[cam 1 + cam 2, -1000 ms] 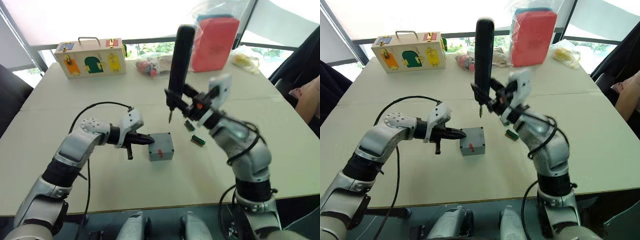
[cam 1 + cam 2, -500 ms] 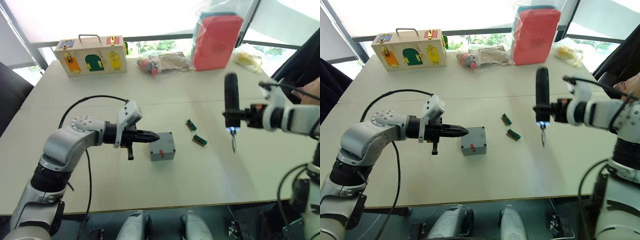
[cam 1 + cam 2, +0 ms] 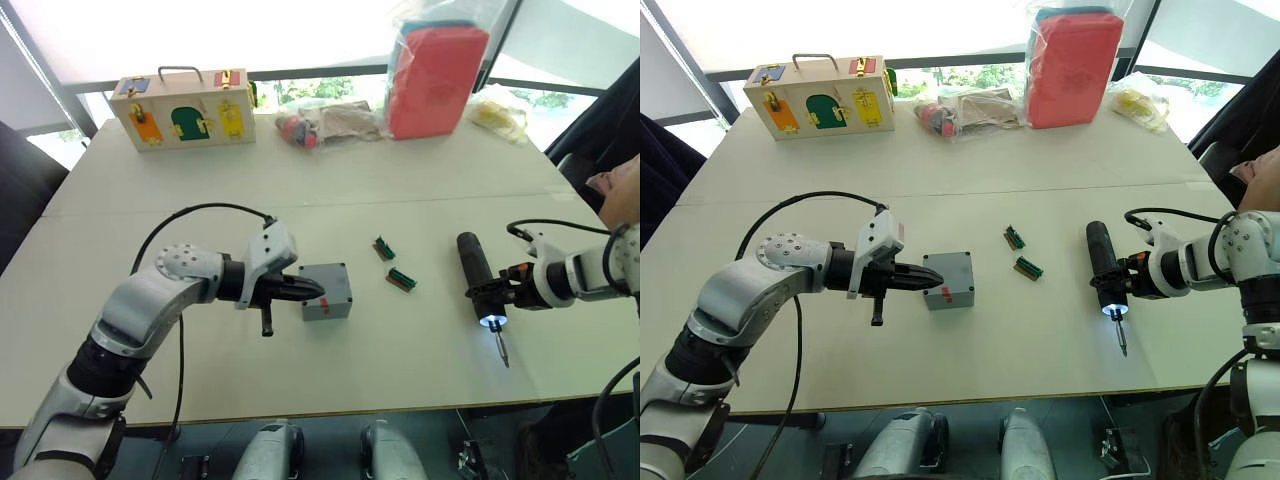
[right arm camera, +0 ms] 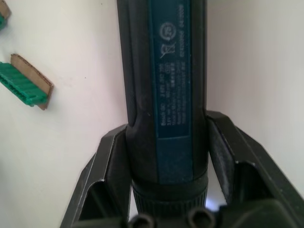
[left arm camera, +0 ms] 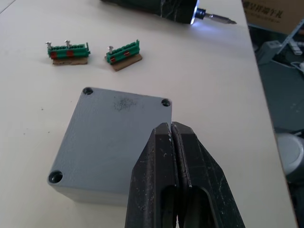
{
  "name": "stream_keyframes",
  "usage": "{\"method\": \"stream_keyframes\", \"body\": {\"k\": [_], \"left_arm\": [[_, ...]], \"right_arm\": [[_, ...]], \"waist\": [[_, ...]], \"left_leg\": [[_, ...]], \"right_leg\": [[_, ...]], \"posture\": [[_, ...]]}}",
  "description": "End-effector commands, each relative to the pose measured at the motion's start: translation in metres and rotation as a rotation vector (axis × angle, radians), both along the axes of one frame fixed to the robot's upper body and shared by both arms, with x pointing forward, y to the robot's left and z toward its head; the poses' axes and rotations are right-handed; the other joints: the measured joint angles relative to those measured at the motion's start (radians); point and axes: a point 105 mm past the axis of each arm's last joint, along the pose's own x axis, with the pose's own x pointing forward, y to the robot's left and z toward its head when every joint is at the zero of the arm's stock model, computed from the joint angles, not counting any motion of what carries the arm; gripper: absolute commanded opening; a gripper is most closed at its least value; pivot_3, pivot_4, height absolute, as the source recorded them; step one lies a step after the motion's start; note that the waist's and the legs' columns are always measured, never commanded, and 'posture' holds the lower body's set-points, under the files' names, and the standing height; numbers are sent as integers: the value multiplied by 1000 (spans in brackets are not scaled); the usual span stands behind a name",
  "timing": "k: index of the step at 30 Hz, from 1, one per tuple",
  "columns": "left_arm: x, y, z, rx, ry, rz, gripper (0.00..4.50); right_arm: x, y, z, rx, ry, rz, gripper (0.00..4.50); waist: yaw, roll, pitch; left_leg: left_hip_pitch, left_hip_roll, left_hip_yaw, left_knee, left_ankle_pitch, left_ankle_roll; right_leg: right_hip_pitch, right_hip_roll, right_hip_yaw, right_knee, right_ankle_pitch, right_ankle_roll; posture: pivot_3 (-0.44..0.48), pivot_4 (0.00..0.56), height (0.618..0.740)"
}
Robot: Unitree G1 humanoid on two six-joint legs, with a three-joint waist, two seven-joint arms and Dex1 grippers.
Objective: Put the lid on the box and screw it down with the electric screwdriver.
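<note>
The electric screwdriver (image 3: 479, 280), raised over the box (image 3: 325, 291) a second ago, now lies low on the counter (image 3: 380, 180) in our right tool (image 3: 500, 296). Left wrist view: our left tool (image 5: 172, 134), pinched together, hovers above the lid's edge. Right wrist view: fingers (image 4: 107, 166) clamp the barrel. Screwing looks finished.

electric screwdriver (image 3: 1104, 269) lowered to table (image 3: 970, 180) (right side)

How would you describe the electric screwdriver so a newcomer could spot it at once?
On the pale table, look to the right of the grey box. The electric screwdriver lies there, a dark thick cylinder; unlike its neighbours, its tip glows white.
</note>
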Motion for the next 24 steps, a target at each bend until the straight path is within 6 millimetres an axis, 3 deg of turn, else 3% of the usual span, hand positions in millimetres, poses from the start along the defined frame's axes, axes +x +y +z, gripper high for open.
{"method": "stream_keyframes", "body": {"k": [1,6,8,13,16,18,21,24], "left_arm": [[-1,1,2,-25,-15,21,0],[1,10,-2,-42,13,63,0],[5,16,-1,-57,22,94,0],[17,35,15,-127,44,161,0],[20,44,17,-122,49,172,0],[24,48,9,-96,61,186,0],[32,49,-3,-43,65,204,0],[37,46,-12,-16,67,203,0]], "right_arm": [[3,-11,0,-69,-20,9,2907],[0,-9,0,-121,-35,84,4370],[2,-10,7,-142,-82,112,4440],[18,-5,67,-246,-380,259,4440],[13,15,93,-272,-511,390,4440],[1,46,95,-245,-590,523,4440],[-31,99,83,-161,-674,742,4440],[-53,130,58,-155,-713,871,4440]], "waist": [[0,-1,0],[3,-4,-1],[6,-4,-1],[9,1,3],[8,2,3],[4,1,3],[6,0,3],[17,0,4]], "left_leg": [[0,0,0,0,0,0],[2,0,-1,0,0,0],[2,0,-1,0,0,0],[0,-1,-1,0,0,0],[-2,0,-1,-1,0,-1],[-3,1,-1,-1,1,-2],[-3,1,-3,-1,1,-3],[-3,1,-3,-1,1,-3]], "right_leg": [[1,0,0,0,0,0],[2,0,0,-1,0,0],[2,0,0,-1,0,0],[0,-1,0,-1,0,0],[-4,0,0,1,0,1],[-5,0,0,2,0,1],[-4,0,0,2,0,1],[-4,0,0,2,0,1]], "posture": [[0,150,740],[0,150,740],[0,150,740],[0,150,740],[0,150,740],[0,150,740],[0,150,740],[0,150,740]]}}
